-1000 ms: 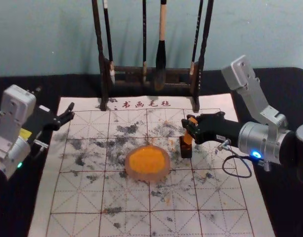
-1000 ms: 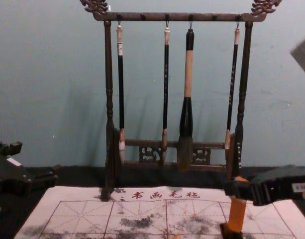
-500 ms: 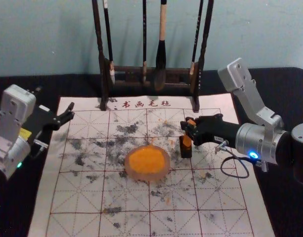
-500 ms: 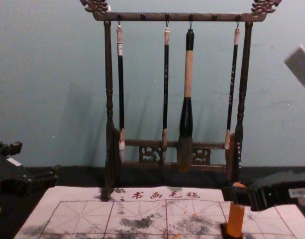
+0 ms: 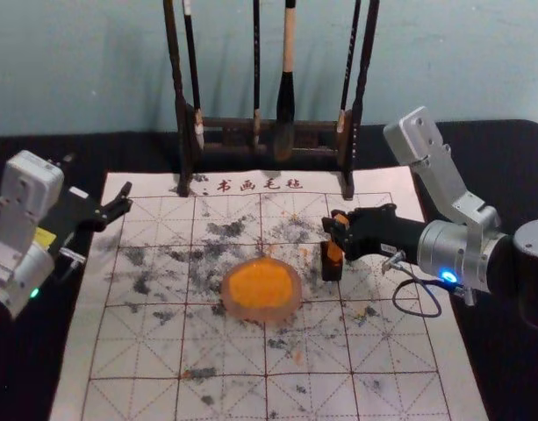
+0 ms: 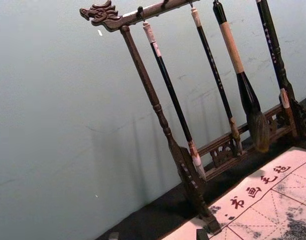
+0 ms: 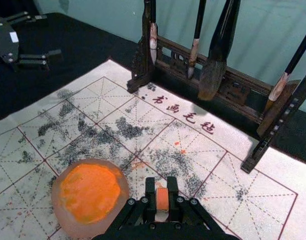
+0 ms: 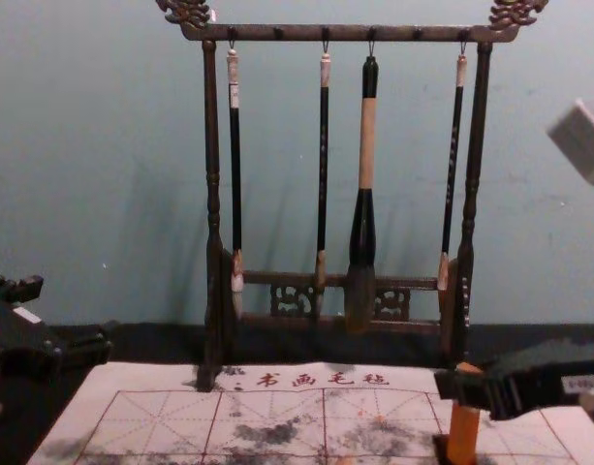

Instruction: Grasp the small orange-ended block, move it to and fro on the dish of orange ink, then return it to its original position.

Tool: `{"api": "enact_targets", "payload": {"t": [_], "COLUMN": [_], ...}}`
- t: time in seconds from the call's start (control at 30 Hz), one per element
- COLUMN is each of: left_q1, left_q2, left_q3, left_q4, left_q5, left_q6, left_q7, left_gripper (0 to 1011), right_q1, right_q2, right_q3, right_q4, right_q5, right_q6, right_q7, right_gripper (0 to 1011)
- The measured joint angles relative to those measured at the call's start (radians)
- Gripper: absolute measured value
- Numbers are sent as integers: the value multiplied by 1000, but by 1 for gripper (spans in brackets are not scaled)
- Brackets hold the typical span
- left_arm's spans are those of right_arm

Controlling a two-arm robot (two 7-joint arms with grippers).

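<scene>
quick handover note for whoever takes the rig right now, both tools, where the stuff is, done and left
Right tool: shut on the orange block, upright at the small dark holder; can't tell if fully seated.
Left tool: open, idle over the left side.
Ink dish: on the mat, to the left of the holder.
Done: block grasped. Whether it has been through the ink, I can't tell.
Left: if not inked, lift, work it to and fro on the dish, bring it back; if inked, probably just seat and release.
</scene>
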Motion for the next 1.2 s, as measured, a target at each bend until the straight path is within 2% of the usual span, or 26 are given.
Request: {"api": "enact_targets", "payload": {"t": [0.8,1.2], "left_q1": [0,0], "left_q2": [0,0], "left_q3": [0,0], "left_q4": [0,0], "left_q5": [0,0], "left_q6": [0,0], "left_q7": [0,0], "left_gripper": [1001,1001], "right_q1": [-4,-11], "right_q2": [-36,-41], "right_q3": [-3,-1], "right_q4": [39,43], "right_q5": [-68,-102], "right_q6": [-5,-9], "right_q7": [17,23], "right_gripper": [119,120]}}
